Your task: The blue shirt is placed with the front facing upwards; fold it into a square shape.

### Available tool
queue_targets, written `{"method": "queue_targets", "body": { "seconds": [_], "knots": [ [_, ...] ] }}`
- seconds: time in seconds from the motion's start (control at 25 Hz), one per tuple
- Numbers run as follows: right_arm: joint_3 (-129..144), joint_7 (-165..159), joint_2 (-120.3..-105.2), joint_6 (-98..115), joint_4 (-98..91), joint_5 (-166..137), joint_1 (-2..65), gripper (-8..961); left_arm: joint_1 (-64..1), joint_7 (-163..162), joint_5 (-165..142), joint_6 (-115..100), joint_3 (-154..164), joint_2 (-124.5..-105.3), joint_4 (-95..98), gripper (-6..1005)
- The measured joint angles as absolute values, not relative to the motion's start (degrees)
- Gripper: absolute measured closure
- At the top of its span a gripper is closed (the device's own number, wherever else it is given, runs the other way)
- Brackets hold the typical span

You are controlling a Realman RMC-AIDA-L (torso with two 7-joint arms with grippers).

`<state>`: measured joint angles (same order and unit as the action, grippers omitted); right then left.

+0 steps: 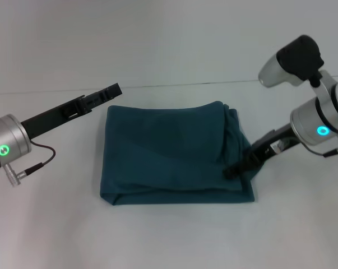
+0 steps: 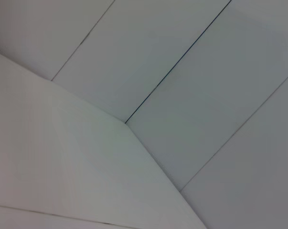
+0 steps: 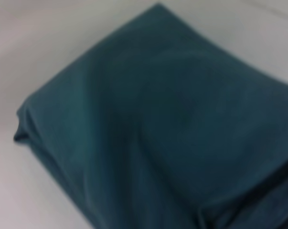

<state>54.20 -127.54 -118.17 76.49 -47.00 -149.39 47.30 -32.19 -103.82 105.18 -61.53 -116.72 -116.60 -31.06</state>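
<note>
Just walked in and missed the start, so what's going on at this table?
A two-armed robot is folding a blue shirt on a white table. The shirt already lies as a roughly square, layered bundle with plain fabric showing on top. The right pincer is low at the bundle's right edge, touching the cloth. The left pincer hangs above the table just off the far left corner, apart from the shirt.

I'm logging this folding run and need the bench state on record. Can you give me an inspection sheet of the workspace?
Surface: white table, plain.
Job's things: blue shirt folded into a rough square, plain side up, no lettering visible.
Clutter: nothing seen.
Grippers: left gripper beyond the shirt's far left corner, apart from it; right gripper at the shirt's right edge, touching the cloth.
Cables: thin dark cable looping at the left wrist.
Surroundings: white panelled wall.
</note>
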Motion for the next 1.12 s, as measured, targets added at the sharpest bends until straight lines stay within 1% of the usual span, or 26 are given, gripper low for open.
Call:
{"method": "queue_targets", "body": {
  "seconds": [0.12,0.32,0.48,0.68,0.84,0.96,1.12],
  "knots": [
    [55.2,-127.7,-118.52,78.0,-47.1,-150.0,46.0,70,-31.8,-103.9,105.3,-61.8,-116.9,-116.85,-31.1,112],
    [57.0,-127.9,-119.74,76.5,-46.4,-154.1,44.6,70,-31.4,-103.8,105.4,-63.7,-118.6,-117.24,-31.2,111],
    [56.7,-127.5,-119.75,76.4,-48.2,-152.6,43.7,70,-31.2,-103.7,105.3,-65.1,-120.0,-117.05,-31.3,111],
    [56.1,-128.2,-119.48,80.2,-59.1,-145.6,41.2,69,-31.0,-104.0,105.3,-66.7,-122.1,-116.22,-31.3,111],
    [53.5,-129.2,-119.4,83.8,-65.3,-144.3,41.4,69,-30.9,-104.1,105.2,-68.0,-123.6,-115.79,-31.4,111],
    [52.3,-129.0,-119.38,83.9,-65.7,-143.4,42.0,69,-30.9,-104.0,105.2,-68.0,-123.7,-115.54,-31.4,111],
    [54.6,-128.6,-119.5,78.6,-62.2,-143.1,42.6,71,-31.1,-103.7,105.1,-67.7,-123.7,-115.51,-31.4,112]
  ]
}}
